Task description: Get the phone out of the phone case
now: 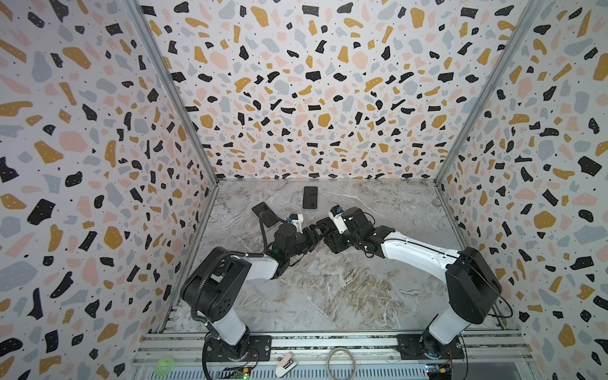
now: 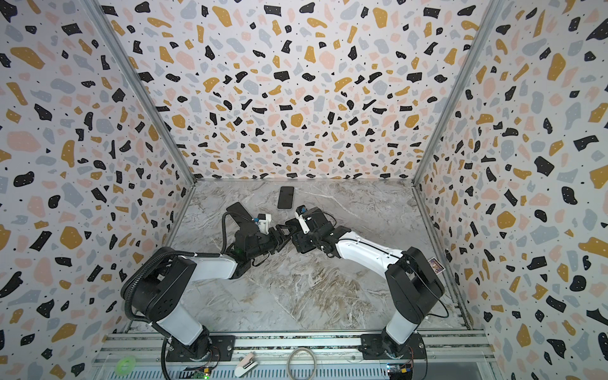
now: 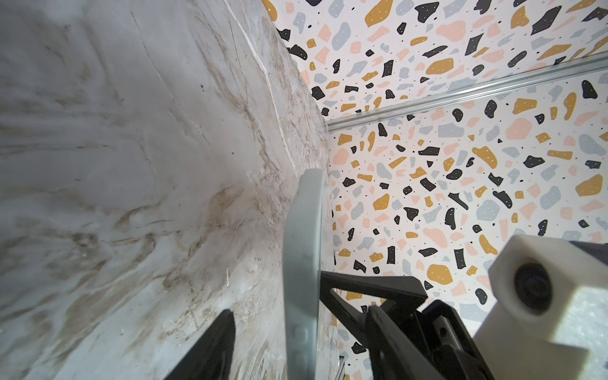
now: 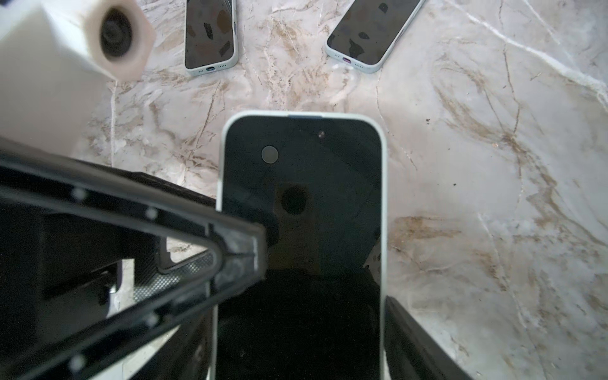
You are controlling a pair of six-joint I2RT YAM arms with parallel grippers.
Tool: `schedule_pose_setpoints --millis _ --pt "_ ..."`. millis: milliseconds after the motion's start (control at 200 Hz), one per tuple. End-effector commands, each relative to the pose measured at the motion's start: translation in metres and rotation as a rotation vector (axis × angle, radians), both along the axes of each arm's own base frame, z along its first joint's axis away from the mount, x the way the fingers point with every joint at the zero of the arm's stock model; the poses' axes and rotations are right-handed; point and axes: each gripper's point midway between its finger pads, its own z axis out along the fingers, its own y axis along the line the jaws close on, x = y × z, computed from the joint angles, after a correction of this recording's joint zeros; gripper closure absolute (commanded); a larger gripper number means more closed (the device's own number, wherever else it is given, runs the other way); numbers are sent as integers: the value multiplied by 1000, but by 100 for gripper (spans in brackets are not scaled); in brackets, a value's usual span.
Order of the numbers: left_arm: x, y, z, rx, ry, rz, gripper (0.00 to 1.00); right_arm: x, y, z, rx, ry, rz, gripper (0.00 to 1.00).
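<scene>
R gripper (image 4: 299, 329): you're seeing it clamping the phone case (image 4: 384, 197) by both long edges, mid-table.
Phone (image 4: 301, 204): sitting fully in the case, dark screen facing the R wrist cam.
L gripper (image 3: 276, 306): jaws are standing partway apart, straddling the case edge-on. Neither finger (image 3: 371, 289) is meeting the case, w/ a gap on both sides. Nothing gripped.
Spares: 2nd phone (image 4: 210, 33) and 3rd phone (image 4: 371, 29) are lying flat on the marble table (image 4: 493, 164), apart from both grippers.
</scene>
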Motion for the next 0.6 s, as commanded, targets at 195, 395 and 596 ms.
schedule_pose_setpoints --millis 195,395,596 --pt "3 -5 16 3 -73 -17 44 -3 10 34 65 -64 45 56" --pt "4 -5 18 3 -79 -16 46 -8 10 32 66 -60 64 57" --pt "6 -3 23 -10 -91 -6 47 -11 10 31 63 -57 67 59"
